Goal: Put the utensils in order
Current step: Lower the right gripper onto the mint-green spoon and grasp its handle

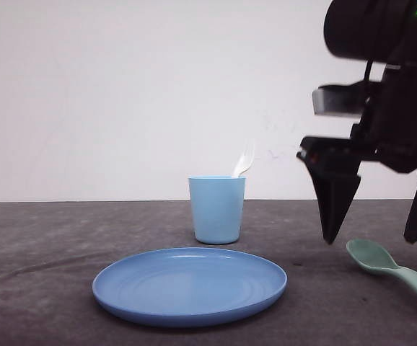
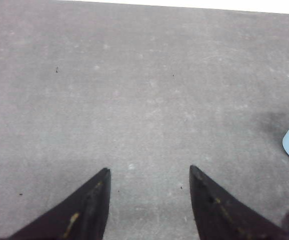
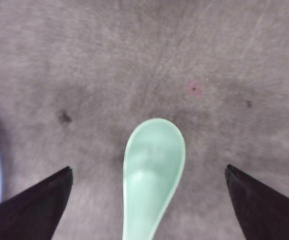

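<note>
Nearest me, the plate (image 1: 189, 285) sat bare before the cup (image 1: 217, 209), which already held the fork (image 1: 244, 160). Right of the cup, the spoon (image 3: 152, 170) lay ungrasped, I judged, between my right gripper (image 3: 149, 197)'s spread fingers; my left gripper (image 2: 149, 200) was spread too.

The table (image 1: 35, 238) is being viewed low and level from the front. Only the right wrist camera is being aimed closely downward; the spoon (image 3: 152, 170) is being shared with the front view's lower right.

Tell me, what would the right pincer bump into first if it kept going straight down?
Probably the spoon. The right pincer points down at the table, open, with the spoon's bowl between its fingers. Depth is unclear, so the fingertips might reach the table on either side.
</note>
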You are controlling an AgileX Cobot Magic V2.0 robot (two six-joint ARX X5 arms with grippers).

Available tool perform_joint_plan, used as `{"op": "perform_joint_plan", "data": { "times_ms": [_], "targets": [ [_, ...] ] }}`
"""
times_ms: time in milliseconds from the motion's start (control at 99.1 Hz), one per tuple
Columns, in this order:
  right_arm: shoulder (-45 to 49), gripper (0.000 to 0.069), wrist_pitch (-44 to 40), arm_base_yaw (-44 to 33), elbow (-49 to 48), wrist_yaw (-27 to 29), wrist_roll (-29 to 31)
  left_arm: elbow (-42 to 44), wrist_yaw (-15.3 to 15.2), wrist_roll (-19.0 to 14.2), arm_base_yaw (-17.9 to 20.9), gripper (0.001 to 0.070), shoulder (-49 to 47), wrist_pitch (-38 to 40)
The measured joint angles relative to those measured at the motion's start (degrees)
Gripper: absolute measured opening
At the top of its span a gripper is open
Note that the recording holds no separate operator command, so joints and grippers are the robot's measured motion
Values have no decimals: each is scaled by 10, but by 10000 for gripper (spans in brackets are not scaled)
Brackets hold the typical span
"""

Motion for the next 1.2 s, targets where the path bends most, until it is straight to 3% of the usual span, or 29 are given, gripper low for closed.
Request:
{"op": "perform_joint_plan", "data": {
  "times_ms": [303,827,1090,1201],
  "targets": [
    [42,528,28,1,0,0,14,0,0,0,0,298,0,0],
    [45,514,40,2,0,15,22,0,0,0,0,298,0,0],
    [56,444,40,3,0,21,22,0,0,0,0,298,0,0],
    [57,307,40,3,0,25,22,0,0,0,0,298,0,0]
  ]
}}
